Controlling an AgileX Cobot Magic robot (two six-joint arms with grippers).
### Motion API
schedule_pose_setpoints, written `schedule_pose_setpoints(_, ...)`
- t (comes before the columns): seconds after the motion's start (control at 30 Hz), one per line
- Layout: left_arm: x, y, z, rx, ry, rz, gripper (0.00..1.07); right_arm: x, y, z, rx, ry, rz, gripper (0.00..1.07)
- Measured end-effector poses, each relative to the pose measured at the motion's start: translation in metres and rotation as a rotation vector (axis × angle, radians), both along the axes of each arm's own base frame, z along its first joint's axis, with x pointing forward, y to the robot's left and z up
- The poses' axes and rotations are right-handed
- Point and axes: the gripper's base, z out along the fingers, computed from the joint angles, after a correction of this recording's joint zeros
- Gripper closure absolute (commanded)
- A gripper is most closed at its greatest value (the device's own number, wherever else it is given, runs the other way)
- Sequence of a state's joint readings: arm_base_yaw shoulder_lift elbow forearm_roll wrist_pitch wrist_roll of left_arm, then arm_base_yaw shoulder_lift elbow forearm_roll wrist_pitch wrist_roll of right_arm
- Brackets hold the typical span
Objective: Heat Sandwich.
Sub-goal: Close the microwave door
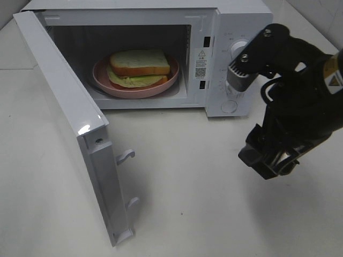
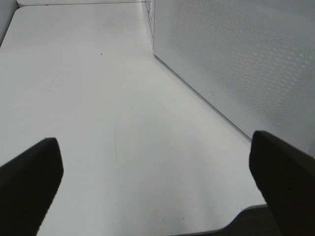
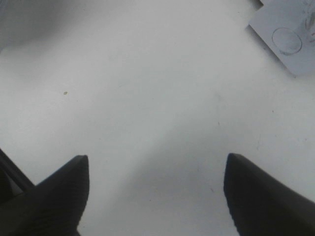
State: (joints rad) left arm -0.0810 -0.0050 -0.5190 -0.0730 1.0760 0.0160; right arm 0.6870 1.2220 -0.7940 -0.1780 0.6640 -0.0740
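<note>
Right wrist view: the right claw (image 3: 156, 196) gapes wide above the bare white counter (image 3: 147, 98), with nothing between its dark fingers. The left claw (image 2: 157, 184) is equally spread and empty, beside a white dotted panel (image 2: 236, 59). Seen from the exterior high view, the right claw hangs at 3 o'clock, before the microwave (image 1: 238, 16) dials. At 11 o'clock the sandwich (image 1: 140, 63) sits inside the cavity on a pink plate (image 1: 134, 91). It has pale tan bread with a browner crust, and green lettuce pokes out beneath. The door (image 1: 53, 91) stands open.
</note>
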Motion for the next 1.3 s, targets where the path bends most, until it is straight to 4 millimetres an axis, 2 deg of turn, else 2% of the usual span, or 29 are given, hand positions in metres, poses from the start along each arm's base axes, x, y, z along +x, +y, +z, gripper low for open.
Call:
schedule_pose_setpoints(0.27, 0.0, 0.0, 0.0, 0.0, 0.0, 0.0, 0.09, -0.026, -0.023, 0.013, 0.027, 0.022, -0.096, 0.34)
schedule_pose_setpoints(0.67, 0.0, 0.0, 0.0, 0.0, 0.0, 0.0, 0.09, -0.071, -0.062, 0.043, 0.059, 0.008, -0.172, 0.34)
schedule_pose_setpoints(1.2, 0.0, 0.0, 0.0, 0.0, 0.0, 0.0, 0.09, -0.108, -0.094, 0.058, 0.104, -0.017, -0.223, 0.34)
schedule_pose_setpoints(1.3, 0.0, 0.0, 0.0, 0.0, 0.0, 0.0, 0.09, -0.113, -0.1, 0.054, 0.119, -0.032, -0.251, 0.34)
